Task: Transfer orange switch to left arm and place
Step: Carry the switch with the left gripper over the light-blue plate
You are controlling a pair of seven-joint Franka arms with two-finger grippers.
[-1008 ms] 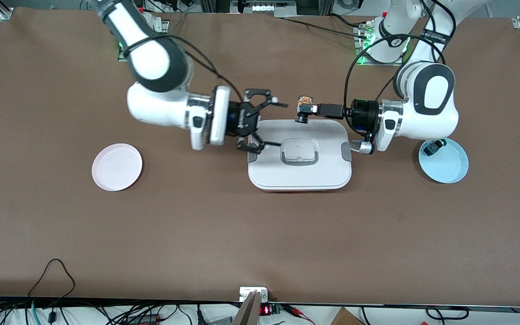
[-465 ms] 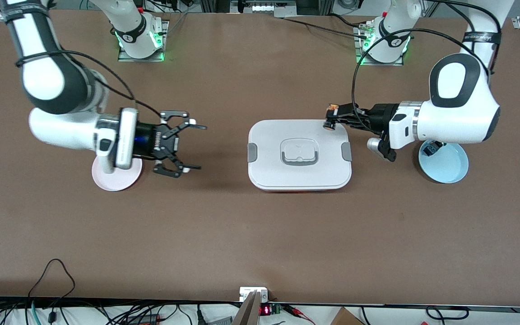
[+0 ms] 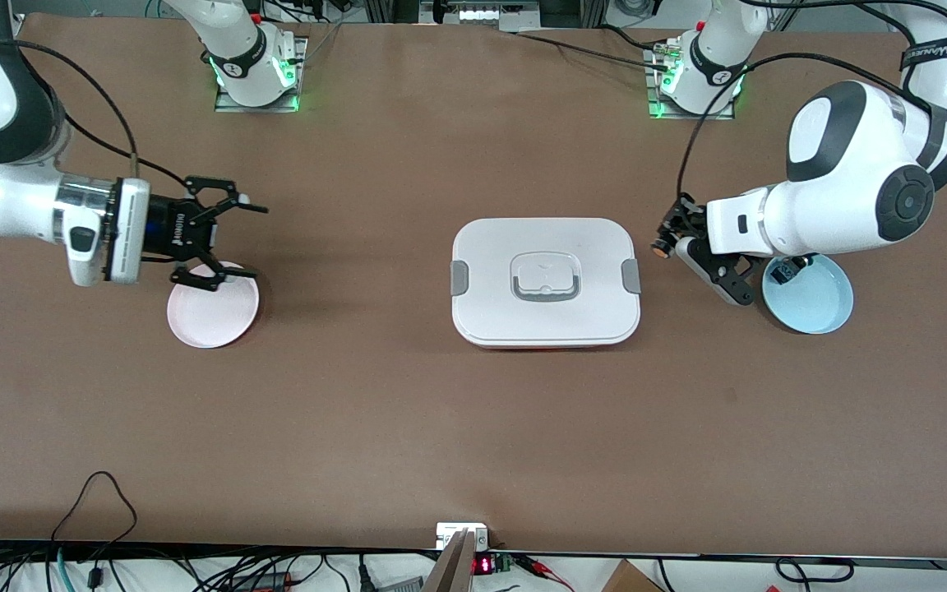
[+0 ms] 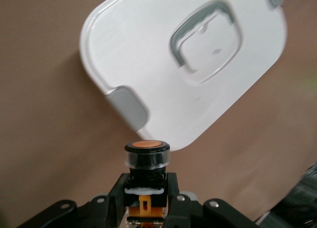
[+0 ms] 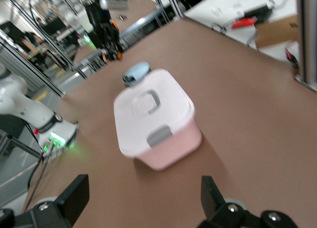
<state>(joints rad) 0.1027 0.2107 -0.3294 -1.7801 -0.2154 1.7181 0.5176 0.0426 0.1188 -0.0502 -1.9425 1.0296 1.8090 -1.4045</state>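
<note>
Gripping the orange switch, the left claw hangs beside the box. Toward the right arm's end from the box, the right claw gapes empty over a pink plate.

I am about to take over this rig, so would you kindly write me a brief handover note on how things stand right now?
Left gripper: shut on the orange switch, in the air between the box and the blue plate.
Right gripper: open and empty, over the edge of the pink plate.
Box: closed, mid-table, between the two plates.
Blue plate: holds a small black part.
Done: the switch is picked up.
Left: put down the switch, presumably on the blue plate; the pink plate has nothing on it.
</note>
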